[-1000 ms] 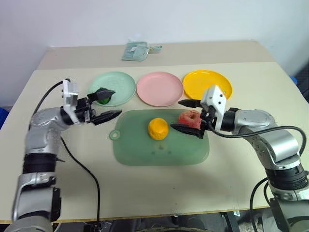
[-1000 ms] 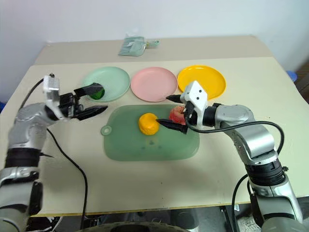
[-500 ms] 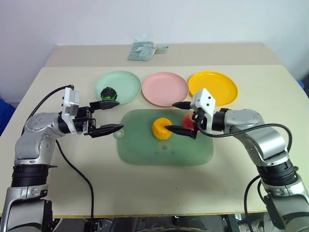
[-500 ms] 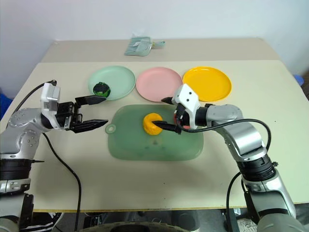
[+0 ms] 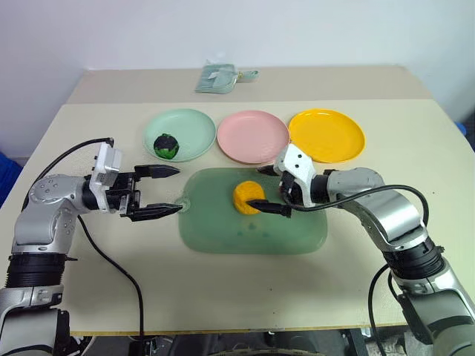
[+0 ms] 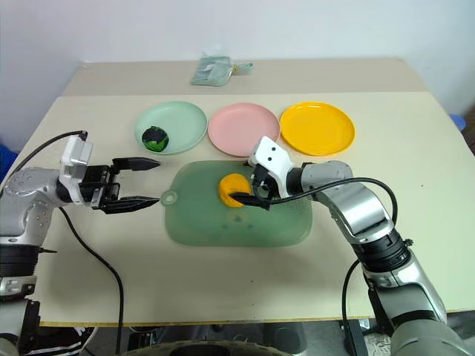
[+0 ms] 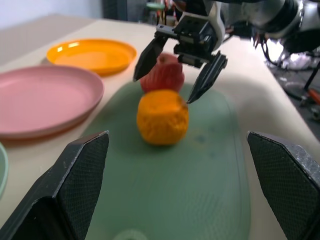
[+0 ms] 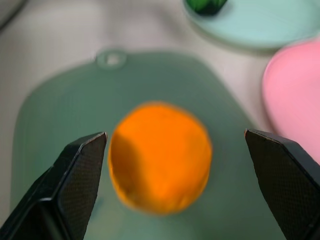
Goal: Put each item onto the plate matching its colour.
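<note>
- The right gripper (image 5: 269, 192) has its two black fingers spread wide — they straddle the orange toy fruit (image 5: 246, 196) without touching it, as the right wrist view shows.
- The orange toy fruit sits near the middle of the large green mat (image 5: 252, 236).
- The pink-red peach (image 7: 162, 73) lies on the mat just behind the orange fruit, at about 3 o'clock of it in the head views, mostly hidden there by the right gripper.
- The left gripper (image 5: 165, 190) is spread wide and holds nothing; it hovers at the mat's 9 o'clock edge, by the holed tab.
- The dark green-and-black ball (image 5: 165, 144) rests on the mint green plate (image 5: 190, 124), toward its 7 o'clock rim.
- The pink plate (image 5: 252, 136) and the yellow-orange plate (image 5: 326, 135) stand in a row to 3 o'clock of the green one — both bare.
- A pale green dustpan (image 5: 220, 76) lies at the table's 12 o'clock side.
</note>
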You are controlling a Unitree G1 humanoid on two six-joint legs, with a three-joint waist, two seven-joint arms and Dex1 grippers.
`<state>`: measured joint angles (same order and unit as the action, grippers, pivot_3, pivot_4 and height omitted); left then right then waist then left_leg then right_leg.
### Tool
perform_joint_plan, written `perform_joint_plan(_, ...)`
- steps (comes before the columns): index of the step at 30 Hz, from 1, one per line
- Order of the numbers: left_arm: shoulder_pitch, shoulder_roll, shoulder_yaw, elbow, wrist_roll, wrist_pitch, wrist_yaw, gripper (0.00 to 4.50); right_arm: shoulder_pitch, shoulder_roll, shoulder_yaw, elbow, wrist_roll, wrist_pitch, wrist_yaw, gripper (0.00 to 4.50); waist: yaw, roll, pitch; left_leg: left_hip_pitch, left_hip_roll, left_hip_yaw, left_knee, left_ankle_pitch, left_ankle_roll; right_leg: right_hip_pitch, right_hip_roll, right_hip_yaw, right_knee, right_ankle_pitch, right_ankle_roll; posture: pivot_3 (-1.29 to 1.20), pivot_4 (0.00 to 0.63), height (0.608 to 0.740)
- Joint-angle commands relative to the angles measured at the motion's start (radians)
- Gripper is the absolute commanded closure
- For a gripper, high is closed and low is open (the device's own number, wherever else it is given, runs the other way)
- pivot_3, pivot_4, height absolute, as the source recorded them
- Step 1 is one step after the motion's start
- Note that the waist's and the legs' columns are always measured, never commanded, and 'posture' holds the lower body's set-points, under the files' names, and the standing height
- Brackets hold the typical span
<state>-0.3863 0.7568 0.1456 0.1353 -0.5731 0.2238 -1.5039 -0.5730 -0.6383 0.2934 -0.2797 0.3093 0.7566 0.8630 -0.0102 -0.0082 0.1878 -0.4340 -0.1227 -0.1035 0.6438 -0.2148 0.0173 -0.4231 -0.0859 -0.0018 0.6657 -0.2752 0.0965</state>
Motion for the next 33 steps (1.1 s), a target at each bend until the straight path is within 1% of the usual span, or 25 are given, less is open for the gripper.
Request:
perform_joint_plan(1, 0.003, 0.006, 0.002, 0.018, 0.017, -0.044, -0.019, 0.02, -0.021, -0.004, 0.025, 0.0, -0.035, -0.005, 0.006, 0.0, -0.001, 0.0, 0.0, 0.0, 0.0, 0.0, 0.0, 0.0, 0.0, 0.0, 0.0, 0.0, 0.0, 0.0, 0.0, 0.0, 0.15, 0.738)
perform_joint_plan(9, 0.004, 0.0, 0.009, 0.075, 0.034, -0.105, -0.023, 0.02, -0.02, 0.068, -0.02, 0.045, 0.008, 0.012, 0.003, 0.0, -0.001, 0.0, 0.0, 0.0, 0.0, 0.0, 0.0, 0.0, 0.0, 0.0, 0.0, 0.0, 0.0, 0.0, 0.0, 0.0, 0.15, 0.738)
perform_joint_plan(13, 0.008, -0.003, 0.009, 0.079, 0.033, -0.119, -0.022, 0.02, -0.017, 0.082, -0.021, 0.045, 0.017, 0.025, 0.006, 0.0, -0.001, 0.0, 0.0, 0.0, 0.0, 0.0, 0.0, 0.0, 0.0, 0.0, 0.0, 0.0, 0.0, 0.0, 0.0, 0.0, 0.15, 0.738)
perform_joint_plan(16, 0.009, -0.005, 0.009, 0.079, 0.033, -0.123, -0.02, 0.0, -0.025, 0.107, -0.045, 0.05, 0.037, 0.049, -0.017, 0.85, -0.002, 0.0, 0.0, 0.0, 0.0, 0.0, 0.0, 0.0, 0.0, 0.0, 0.0, 0.0, 0.0, 0.0, 0.0, 0.0, 0.15, 0.738)
perform_joint_plan(17, 0.008, -0.006, 0.009, 0.079, 0.033, -0.125, -0.019, 0.0, -0.029, 0.099, -0.04, 0.044, 0.028, 0.039, -0.013, 1.32, -0.002, 0.0, 0.0, 0.0, 0.0, 0.0, 0.0, 0.0, 0.001, 0.0, 0.0, 0.0, 0.0, 0.0, 0.0, 0.0, 0.15, 0.738)
perform_joint_plan(18, 0.006, -0.007, 0.009, 0.079, 0.033, -0.126, -0.018, 0.0, -0.031, 0.091, -0.036, 0.038, 0.02, 0.031, -0.009, 1.67, -0.001, 0.0, 0.0, 0.0, 0.0, 0.0, 0.0, 0.0, 0.001, 0.0, 0.0, 0.0, 0.0, 0.0, 0.0, 0.0, 0.15, 0.738)
perform_joint_plan(20, 0.0, -0.011, 0.011, 0.078, 0.028, -0.122, -0.013, 0.0, -0.038, 0.102, -0.062, 0.036, 0.03, 0.023, -0.02, 1.67, -0.001, 0.0, 0.0, 0.0, 0.0, 0.0, 0.0, 0.0, 0.0, 0.0, 0.0, 0.0, 0.0, 0.0, 0.0, 0.0, 0.15, 0.738)
perform_joint_plan(22, -0.009, -0.022, 0.019, 0.078, 0.016, -0.113, 0.003, 0.0, -0.063, 0.141, -0.125, 0.048, 0.07, 0.034, -0.05, 1.67, -0.002, 0.0, 0.0, 0.0, 0.0, 0.0, 0.0, 0.0, 0.001, 0.0, 0.0, 0.0, 0.0, 0.0, 0.0, 0.0, 0.15, 0.738)
perform_joint_plan(25, -0.036, -0.047, 0.034, 0.082, 0.0, -0.094, 0.046, 0.0, -0.142, 0.206, -0.259, 0.124, 0.099, 0.015, -0.152, 1.67, -0.002, 0.0, 0.0, 0.0, 0.0, 0.0, 0.0, 0.0, 0.001, 0.001, 0.0, 0.0, 0.001, 0.0, 0.0, 0.0, 0.15, 0.738)
perform_joint_plan(27, -0.056, -0.068, 0.039, 0.085, 0.001, -0.094, 0.083, 0.0, -0.197, 0.223, -0.328, 0.212, 0.072, -0.042, -0.227, 1.67, 0.0, 0.0, 0.0, 0.0, 0.0, 0.0, 0.0, 0.001, -0.002, 0.0, 0.0, 0.0, 0.001, 0.0, 0.0, 0.0, 0.15, 0.738)
perform_joint_plan(29, -0.079, -0.088, 0.033, 0.093, 0.023, -0.108, 0.133, 0.0, -0.25, 0.214, -0.364, 0.337, -0.014, -0.133, -0.337, 1.67, 0.003, 0.0, 0.0, 0.0, 0.0, 0.0, 0.0, 0.001, -0.002, -0.001, 0.0, 0.0, 0.001, 0.0, 0.0, 0.0, 0.15, 0.738)
perform_joint_plan(31, -0.099, -0.108, 0.021, 0.096, 0.05, -0.123, 0.185, 0.0, -0.28, 0.185, -0.369, 0.45, -0.102, -0.242, -0.421, 1.67, 0.005, 0.0, 0.0, 0.0, -0.001, 0.0, 0.0, 0.001, -0.002, -0.002, 0.0, 0.0, 0.0, 0.0, 0.0, 0.0, 0.15, 0.738)
perform_joint_plan(33, -0.126, -0.142, 0.015, 0.107, 0.086, -0.164, 0.252, 0.0, -0.306, 0.164, -0.382, 0.564, -0.161, -0.284, -0.506, 1.67, 0.006, 0.0, 0.0, 0.0, -0.001, 0.0, 0.0, 0.001, -0.002, -0.002, 0.0, 0.0, 0.0, 0.0, 0.0, 0.0, 0.15, 0.738)
